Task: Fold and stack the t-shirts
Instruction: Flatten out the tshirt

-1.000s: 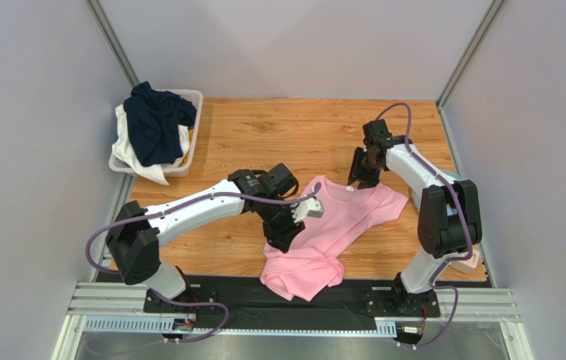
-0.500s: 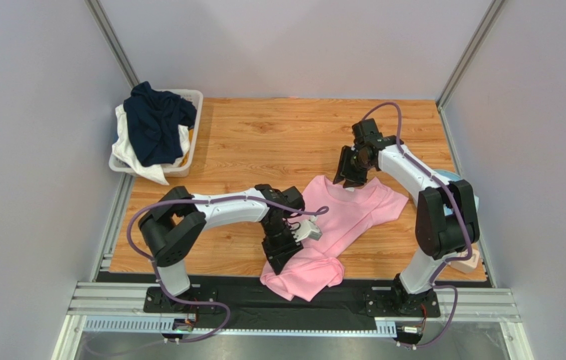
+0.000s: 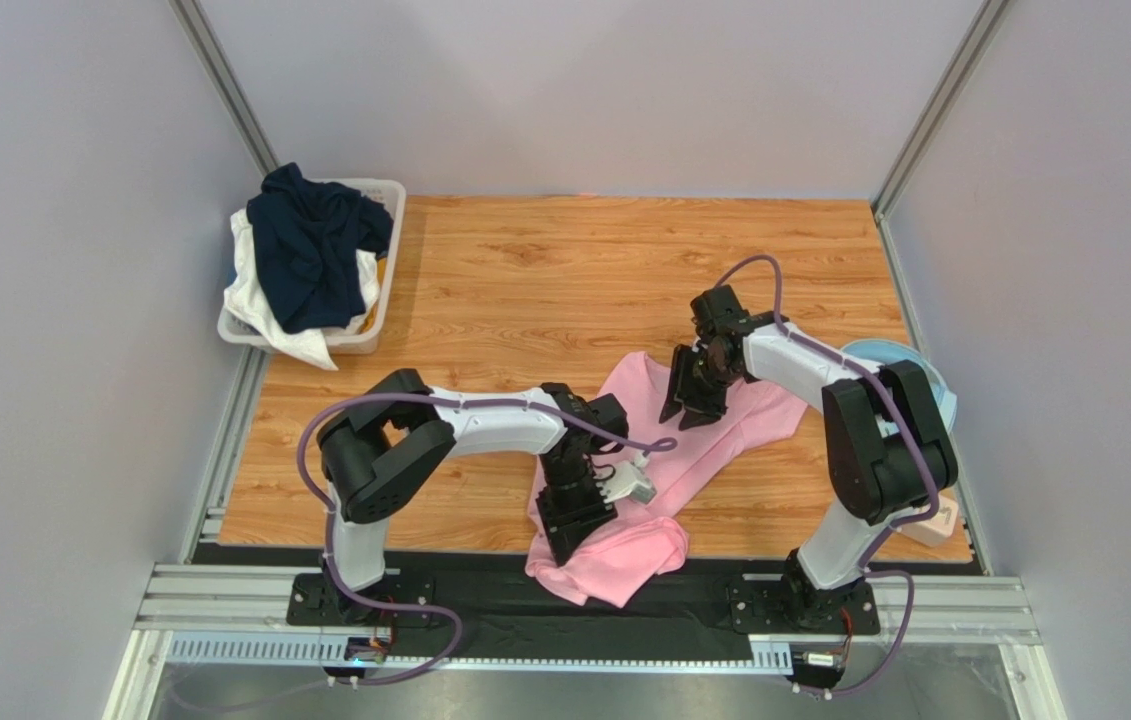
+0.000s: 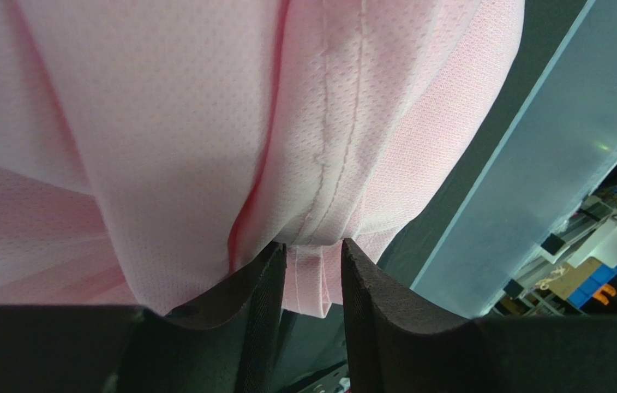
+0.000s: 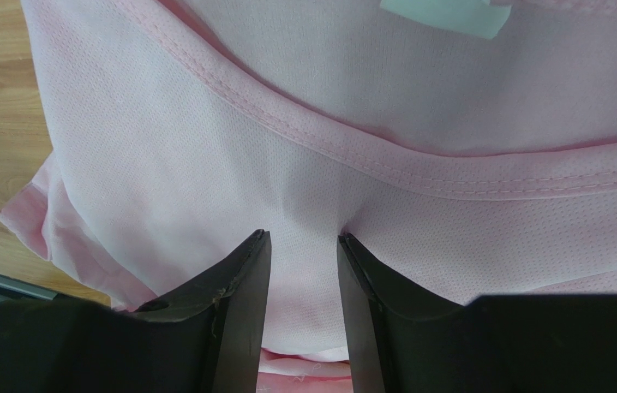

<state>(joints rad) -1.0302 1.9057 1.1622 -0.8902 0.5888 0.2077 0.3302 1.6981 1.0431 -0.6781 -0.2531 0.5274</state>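
The light pink t-shirt (image 3: 709,438) lies crumpled on the wooden table near the front edge. My left gripper (image 3: 574,521) is part open around a folded seam of its hem (image 4: 320,205), which hangs over the black front strip. My right gripper (image 3: 676,405) is part open over the cloth just below the collar band (image 5: 418,164). In the wrist views the cloth fills the gap between the left gripper's (image 4: 311,250) jaws and the right gripper's (image 5: 303,239) jaws. The dark navy t-shirt (image 3: 313,248) lies heaped in the white basket (image 3: 389,195) at the far left.
A white cloth (image 3: 253,303) hangs out of the basket. A light blue bowl sits behind the right arm at the right edge. A small pinkish object (image 3: 941,519) lies by the right arm's base. A black strip and metal rail (image 3: 706,608) run along the front.
My left gripper has moved toward the front edge and down to the hem. My right gripper has moved nearer and left over the collar area.
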